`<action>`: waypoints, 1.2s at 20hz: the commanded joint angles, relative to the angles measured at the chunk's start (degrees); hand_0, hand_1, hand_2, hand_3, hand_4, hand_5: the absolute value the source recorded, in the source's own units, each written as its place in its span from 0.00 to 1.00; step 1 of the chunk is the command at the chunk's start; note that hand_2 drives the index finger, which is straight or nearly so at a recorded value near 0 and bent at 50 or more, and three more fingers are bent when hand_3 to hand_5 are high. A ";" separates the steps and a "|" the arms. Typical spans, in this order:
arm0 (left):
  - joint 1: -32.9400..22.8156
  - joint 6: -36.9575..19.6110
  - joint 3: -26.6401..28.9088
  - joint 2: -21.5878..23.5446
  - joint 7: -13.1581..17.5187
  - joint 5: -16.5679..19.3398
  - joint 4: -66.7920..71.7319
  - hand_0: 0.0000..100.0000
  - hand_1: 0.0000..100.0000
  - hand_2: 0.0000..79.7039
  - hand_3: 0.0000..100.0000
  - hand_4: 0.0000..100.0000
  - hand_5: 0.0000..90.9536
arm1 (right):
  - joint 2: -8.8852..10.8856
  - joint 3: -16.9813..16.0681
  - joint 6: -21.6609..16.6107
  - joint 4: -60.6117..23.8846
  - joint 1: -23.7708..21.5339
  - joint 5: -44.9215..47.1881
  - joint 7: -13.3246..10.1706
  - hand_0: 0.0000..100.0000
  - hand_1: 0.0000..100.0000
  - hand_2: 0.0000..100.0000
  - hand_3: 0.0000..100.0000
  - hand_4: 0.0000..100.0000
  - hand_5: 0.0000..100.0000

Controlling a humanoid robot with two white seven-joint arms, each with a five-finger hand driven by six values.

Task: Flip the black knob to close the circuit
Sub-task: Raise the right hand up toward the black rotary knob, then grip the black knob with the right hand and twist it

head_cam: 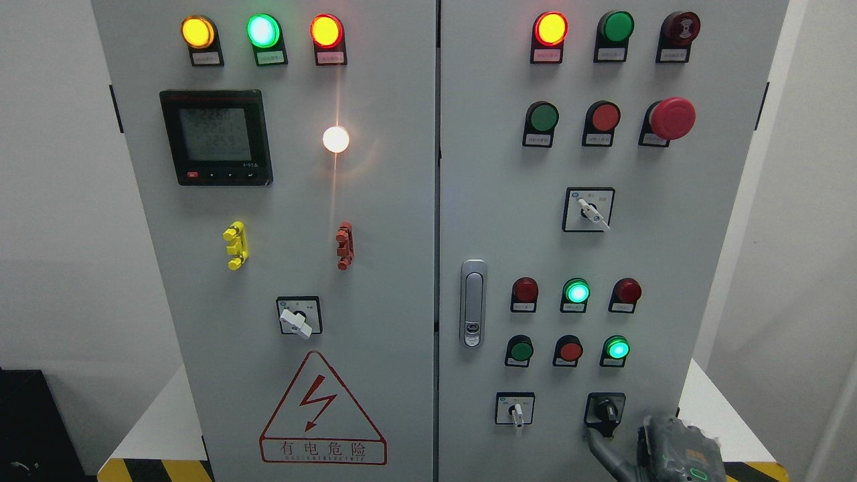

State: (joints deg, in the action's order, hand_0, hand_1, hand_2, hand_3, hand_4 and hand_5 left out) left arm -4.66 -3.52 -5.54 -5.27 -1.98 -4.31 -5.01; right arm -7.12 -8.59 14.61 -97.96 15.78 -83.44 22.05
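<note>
The black knob (606, 410) sits in a black square plate at the lower right of the grey cabinet's right door (495, 167), with its handle pointing down. My right hand (676, 450) comes in at the bottom right corner, just below and right of the knob. One grey finger (602, 454) stretches out to the left and up, its tip at the knob plate's lower left edge. No fingers close around the knob. The rest of the hand is cut off by the picture's bottom edge. My left arm does not show.
A white selector switch (516, 411) sits left of the knob, with lamps and buttons (570, 350) above it. The door latch (473, 302) is further left. The left door carries a meter (216, 137) and a warning triangle (323, 408). A white platform (710, 408) lies under the cabinet.
</note>
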 commanded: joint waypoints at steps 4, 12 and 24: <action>0.00 0.00 0.00 0.00 -0.04 0.00 0.00 0.12 0.56 0.00 0.00 0.00 0.00 | 0.09 -1.86 -0.28 0.84 0.57 0.03 -0.34 0.00 0.00 0.93 1.00 0.96 0.91; 0.00 0.00 0.00 0.00 -0.04 0.00 0.00 0.12 0.56 0.00 0.00 0.00 0.00 | 0.09 -2.83 -0.63 0.67 0.57 0.03 -0.34 0.00 0.00 0.93 1.00 0.96 0.90; 0.00 0.00 0.00 0.00 -0.04 0.00 0.00 0.12 0.56 0.00 0.00 0.00 0.00 | 0.18 -3.45 -0.72 0.58 0.66 0.21 -0.34 0.00 0.00 0.93 1.00 0.96 0.90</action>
State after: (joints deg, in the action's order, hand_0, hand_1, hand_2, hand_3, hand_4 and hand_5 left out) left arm -4.66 -3.52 -5.54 -5.27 -1.98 -4.31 -5.01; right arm -7.03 -10.85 13.78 -97.38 16.36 -83.27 21.54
